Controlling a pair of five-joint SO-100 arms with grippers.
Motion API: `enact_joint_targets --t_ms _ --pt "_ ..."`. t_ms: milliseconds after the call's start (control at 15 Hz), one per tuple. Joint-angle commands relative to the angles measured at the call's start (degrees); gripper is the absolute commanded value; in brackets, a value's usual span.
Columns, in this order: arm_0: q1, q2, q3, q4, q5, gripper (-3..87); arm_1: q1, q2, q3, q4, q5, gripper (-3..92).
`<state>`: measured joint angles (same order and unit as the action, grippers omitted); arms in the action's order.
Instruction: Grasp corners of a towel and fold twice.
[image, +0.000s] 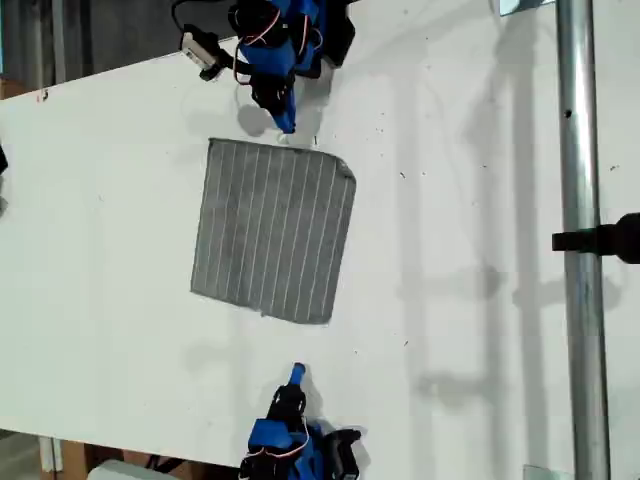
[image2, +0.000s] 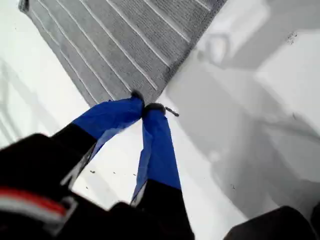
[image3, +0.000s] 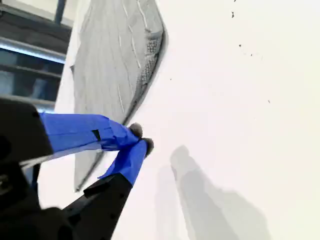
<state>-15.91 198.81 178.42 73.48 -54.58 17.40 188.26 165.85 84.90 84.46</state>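
The towel (image: 275, 232) lies flat and unfolded, one edge just beyond the tips of my first gripper (image2: 145, 106) and another alongside my second gripper (image3: 141, 138). Both claws are closed on nothing. None of the corners (image: 343, 166) is grasped, so both folds appear still to be made.

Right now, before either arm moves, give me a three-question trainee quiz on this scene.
1. True or false: the towel is already folded in half.
2. Which is nearer the towel's edge in the exterior view? A: my first gripper. B: my second gripper.
3. Fill in: the jaws of both grippers are ____.

Key: 1 false, it lies spread flat on the table. 2 B, its tip is right at the edge. 3 shut.
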Motion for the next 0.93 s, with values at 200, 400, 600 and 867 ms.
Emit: enact_joint_targets --t_ms 200,400,600,867 --pt "-5.8 0.4 -0.4 0.1 -22.2 -2.8 -4.1 0.4 -1.1 0.8 0.4 -0.2" --pt "-5.8 0.4 -0.4 0.0 -22.1 -2.8 -5.5 0.3 -3.9 -0.8 -0.4 -0.2" --pt "-5.8 0.4 -0.4 -0.1 -22.1 -2.8 -7.1 -11.7 -18.0 -2.5 -5.1 -0.2" --pt "-5.9 0.4 -0.3 -0.2 -22.1 -2.8 -13.8 -54.1 -51.7 -4.0 -10.8 -0.2"
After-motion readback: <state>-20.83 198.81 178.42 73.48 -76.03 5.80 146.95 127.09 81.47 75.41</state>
